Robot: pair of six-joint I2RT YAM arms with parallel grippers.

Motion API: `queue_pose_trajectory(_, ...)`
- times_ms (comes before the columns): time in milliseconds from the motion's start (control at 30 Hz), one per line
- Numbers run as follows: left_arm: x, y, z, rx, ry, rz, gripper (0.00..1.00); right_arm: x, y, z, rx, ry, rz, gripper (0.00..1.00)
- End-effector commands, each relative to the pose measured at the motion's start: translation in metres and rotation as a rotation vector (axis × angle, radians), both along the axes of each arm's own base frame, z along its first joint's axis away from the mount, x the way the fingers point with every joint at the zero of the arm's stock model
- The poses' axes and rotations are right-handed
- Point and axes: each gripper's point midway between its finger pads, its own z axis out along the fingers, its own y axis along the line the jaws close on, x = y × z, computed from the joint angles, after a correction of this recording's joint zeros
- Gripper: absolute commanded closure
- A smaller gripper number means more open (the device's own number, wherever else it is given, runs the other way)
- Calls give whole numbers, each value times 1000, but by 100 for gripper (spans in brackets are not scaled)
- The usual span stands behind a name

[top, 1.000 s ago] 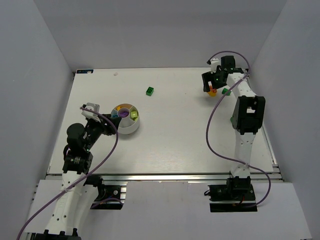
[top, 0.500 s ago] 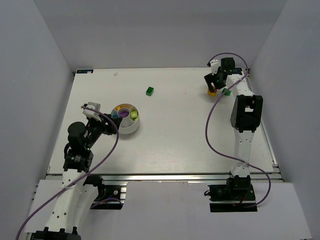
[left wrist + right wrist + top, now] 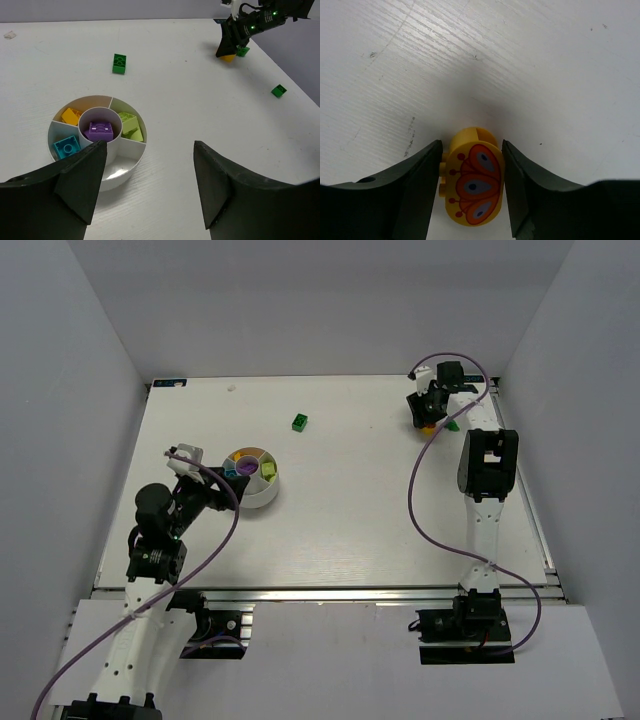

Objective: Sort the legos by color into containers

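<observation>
Between the jaws of right gripper [image 3: 472, 150]: yellow brick [image 3: 472, 186], both sides seemingly pinched, ready for lifting | left gripper [image 3: 150, 147]: jaws wide, empty, bowl [image 3: 122, 176] just ahead, probably leaving room for the drop | green brick [image 3: 119, 63] well beyond, unsorted

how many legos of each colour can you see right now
green legos: 3
lime legos: 2
yellow-orange legos: 2
purple lego: 1
cyan lego: 1
total: 9
</observation>
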Motion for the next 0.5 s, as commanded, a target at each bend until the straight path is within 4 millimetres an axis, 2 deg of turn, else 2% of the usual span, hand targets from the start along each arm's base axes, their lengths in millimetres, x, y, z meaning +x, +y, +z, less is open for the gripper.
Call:
queue_pose_trajectory(0,-2,-8,3,-12,-16,-51,20,3,-1,3,18,-1,8,45)
queue_pose_trajectory(100,-3,-22,0,-59,17,-124,20,-5,-1,7,17,7,29,59)
queue_pose_trajectory(133,0,-26,1,-78,17,-145,20,-10,-2,11,22,8,44,69)
queue_pose_trajectory(200,-5,-41,8,-163,40,-226,20,-19,8,19,65,13,97,79)
queue_pose_trajectory(233,-2,-45,7,-192,63,-244,20,-27,12,33,82,3,138,85)
queue_pose_trajectory(267,-3,-49,15,-255,93,-257,20,-34,19,42,114,-2,183,86)
queue_pose_trajectory(300,-4,-55,24,-289,87,-298,21,-52,39,53,213,21,278,87)
queue_pose_trajectory(333,-4,-58,27,-318,105,-312,21,-66,51,83,249,-13,352,88)
queue_pose_trajectory(367,0,-61,27,-364,160,-315,21,-87,64,84,269,-8,460,88)
queue_pose_trajectory(400,0,-66,41,-381,159,-340,22,-114,84,99,363,4,558,88)
queue_pose_trajectory(433,0,-70,45,-396,184,-361,22,-130,92,108,390,-11,626,88)
queue_pose_trajectory(467,6,-73,43,-425,240,-360,22,-158,111,123,397,-55,738,88)
